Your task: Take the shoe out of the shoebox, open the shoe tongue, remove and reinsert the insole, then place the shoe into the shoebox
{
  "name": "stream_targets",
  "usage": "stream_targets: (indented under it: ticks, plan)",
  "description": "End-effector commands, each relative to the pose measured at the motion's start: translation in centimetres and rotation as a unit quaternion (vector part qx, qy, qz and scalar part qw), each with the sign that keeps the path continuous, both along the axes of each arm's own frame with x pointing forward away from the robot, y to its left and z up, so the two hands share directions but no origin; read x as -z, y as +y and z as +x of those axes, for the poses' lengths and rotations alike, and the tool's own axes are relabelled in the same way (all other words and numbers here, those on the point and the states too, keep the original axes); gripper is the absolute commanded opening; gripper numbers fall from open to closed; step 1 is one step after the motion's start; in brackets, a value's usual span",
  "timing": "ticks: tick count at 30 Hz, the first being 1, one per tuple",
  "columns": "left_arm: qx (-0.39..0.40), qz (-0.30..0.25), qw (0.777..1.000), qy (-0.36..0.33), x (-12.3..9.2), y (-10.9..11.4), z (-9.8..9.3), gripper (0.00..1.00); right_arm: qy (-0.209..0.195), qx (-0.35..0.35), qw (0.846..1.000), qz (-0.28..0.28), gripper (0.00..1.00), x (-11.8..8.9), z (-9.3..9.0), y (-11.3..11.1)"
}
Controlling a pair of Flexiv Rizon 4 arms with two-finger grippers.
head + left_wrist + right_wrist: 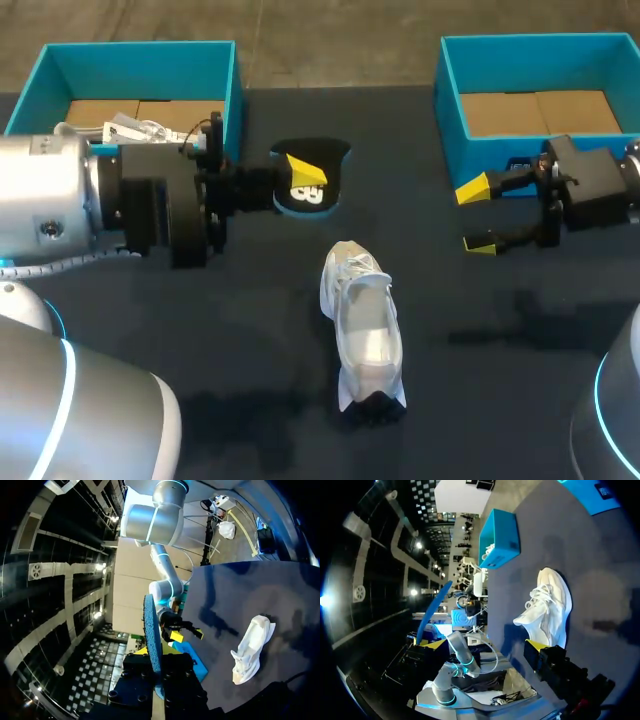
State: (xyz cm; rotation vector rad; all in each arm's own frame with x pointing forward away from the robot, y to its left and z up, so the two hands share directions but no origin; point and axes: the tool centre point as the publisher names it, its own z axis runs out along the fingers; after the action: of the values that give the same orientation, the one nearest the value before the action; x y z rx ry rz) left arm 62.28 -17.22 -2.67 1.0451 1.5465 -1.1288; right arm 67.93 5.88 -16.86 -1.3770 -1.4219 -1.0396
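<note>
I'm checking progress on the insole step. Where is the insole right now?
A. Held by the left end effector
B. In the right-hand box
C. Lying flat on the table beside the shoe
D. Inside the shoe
A: the left end effector is shut on the insole, well apart from the shoe lying on the table.
</note>
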Motion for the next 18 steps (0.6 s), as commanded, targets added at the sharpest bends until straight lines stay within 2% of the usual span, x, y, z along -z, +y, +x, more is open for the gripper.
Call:
stream_targets:
  ticks: [1,11,18]
  plan:
    - [0.009,-0.032,0.999,-0.009,1.9,0.3,1.5,0.00,0.000,0.001,1.000,-0.001,1.00,0.0,-0.1,0.1]
    - [0.052,-0.026,0.996,-0.071,4.7,1.4,4.2,0.00,0.000,0.001,1.000,-0.001,1.00,0.0,-0.1,0.1]
    - [0.058,-0.027,0.995,-0.078,5.0,1.5,4.2,0.00,0.000,0.001,1.000,-0.001,1.00,0.0,-0.1,0.1]
